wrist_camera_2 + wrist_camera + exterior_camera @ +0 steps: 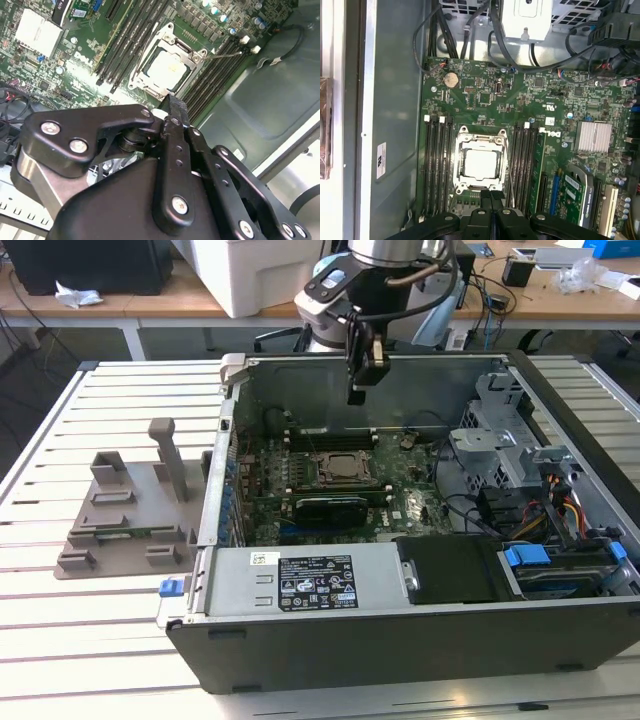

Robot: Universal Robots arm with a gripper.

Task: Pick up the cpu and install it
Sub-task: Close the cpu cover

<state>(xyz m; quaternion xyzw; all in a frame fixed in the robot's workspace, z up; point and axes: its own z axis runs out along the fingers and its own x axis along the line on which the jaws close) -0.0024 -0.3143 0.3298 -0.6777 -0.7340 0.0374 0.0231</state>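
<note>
**CPU lying in the socket, gripper closed above it**

The cpu [481, 162] is seen lying flat inside the square socket frame [461, 150] on the motherboard [485, 95], with its pale metal top turned upward. Because the chip is square, no long axis can be picked out. Its edges are set parallel to the sides of the frame and to the memory slots [436, 160] that flank the socket on both sides. In the second wrist view the cpu [166, 67] is shown inside the same frame. Whether the frame is clamped down over it cannot be made out with certainty.

The gripper [490, 194] is held above the board, apart from the cpu, and its two fingers are pressed together with nothing between them. In the exterior view the gripper [357, 395] is seen hanging inside the open computer case [400, 640], above the socket and nearer the far wall. A black expansion card [320, 508] is mounted on the near side of the socket.

A grey plastic holder [120, 520] is laid on the slatted table [80, 640], outside the case on the exterior view's left.
</note>
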